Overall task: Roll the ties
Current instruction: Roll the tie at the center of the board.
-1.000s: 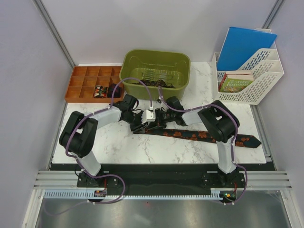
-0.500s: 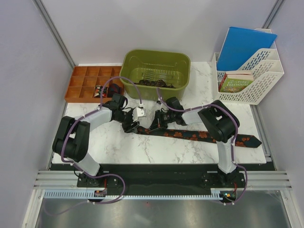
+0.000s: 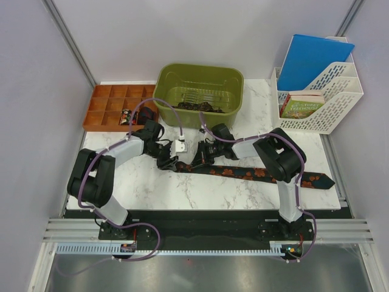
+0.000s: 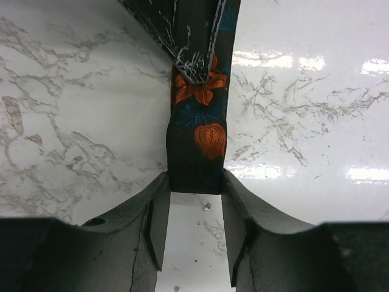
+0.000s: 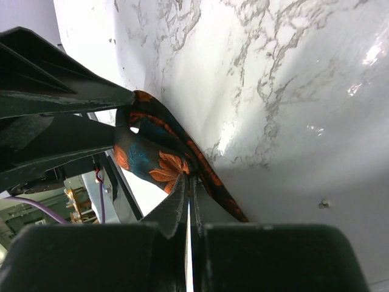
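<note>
A dark tie (image 3: 255, 173) with orange flowers lies across the table, from in front of the bin to the right edge. Its left end is folded over. My left gripper (image 3: 168, 160) sits at that folded end. In the left wrist view the fold (image 4: 197, 134) fills the gap between my fingertips, and the left gripper (image 4: 194, 180) is partly open, with a fingertip at each edge. My right gripper (image 3: 196, 159) is just to the right of it. In the right wrist view the right gripper (image 5: 189, 182) is shut on the looped tie (image 5: 158, 161).
A green bin (image 3: 199, 92) with another dark tie inside stands right behind the grippers. An orange compartment tray (image 3: 109, 107) is at the back left. A white file rack (image 3: 319, 91) with a book and a blue folder is at the back right.
My left gripper has moved slightly left, still beside the right gripper and now sits at the tie's left end. The right gripper has stayed shut on the tie.
</note>
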Controlling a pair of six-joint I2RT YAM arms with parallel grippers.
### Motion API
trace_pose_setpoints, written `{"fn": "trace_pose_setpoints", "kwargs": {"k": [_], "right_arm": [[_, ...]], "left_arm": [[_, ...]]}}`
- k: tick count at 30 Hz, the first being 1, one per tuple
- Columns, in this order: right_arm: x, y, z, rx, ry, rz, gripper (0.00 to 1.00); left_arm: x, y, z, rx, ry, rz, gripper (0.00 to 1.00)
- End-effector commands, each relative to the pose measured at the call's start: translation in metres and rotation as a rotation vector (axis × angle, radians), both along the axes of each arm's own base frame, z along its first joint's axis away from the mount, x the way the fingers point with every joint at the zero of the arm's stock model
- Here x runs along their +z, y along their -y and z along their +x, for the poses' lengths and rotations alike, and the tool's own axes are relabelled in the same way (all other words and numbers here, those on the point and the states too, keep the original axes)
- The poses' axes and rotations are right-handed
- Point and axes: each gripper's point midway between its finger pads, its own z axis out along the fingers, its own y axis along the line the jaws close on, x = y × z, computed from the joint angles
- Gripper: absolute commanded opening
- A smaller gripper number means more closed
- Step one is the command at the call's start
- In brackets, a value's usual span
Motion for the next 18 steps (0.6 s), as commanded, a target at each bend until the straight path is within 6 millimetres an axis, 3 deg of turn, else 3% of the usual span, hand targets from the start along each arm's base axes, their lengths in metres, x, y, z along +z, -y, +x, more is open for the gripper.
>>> {"fn": "trace_pose_setpoints", "kwargs": {"k": [1,6,11,14,18], "right_arm": [[-0.011,0.001,0.007,-0.017,0.021,-0.041,0.00],[-0.009,0.001,0.008,-0.024,0.018,-0.035,0.00],[-0.004,-0.001,0.008,-0.023,0.020,-0.020,0.00],[0.002,-0.003,0.009,-0.032,0.012,0.003,0.01],[0.017,-0.003,0.007,-0.036,-0.001,0.042,0.12]], "left_arm": [[0.026,0.025,0.008,-0.045,0.026,-0.084,0.45],[0.030,0.046,0.005,-0.066,0.026,-0.097,0.44],[0.017,0.057,0.001,-0.088,0.009,-0.062,0.44],[0.007,0.058,0.002,-0.080,0.002,-0.014,0.43],[-0.010,0.048,-0.001,-0.067,-0.008,0.056,0.42]]}}
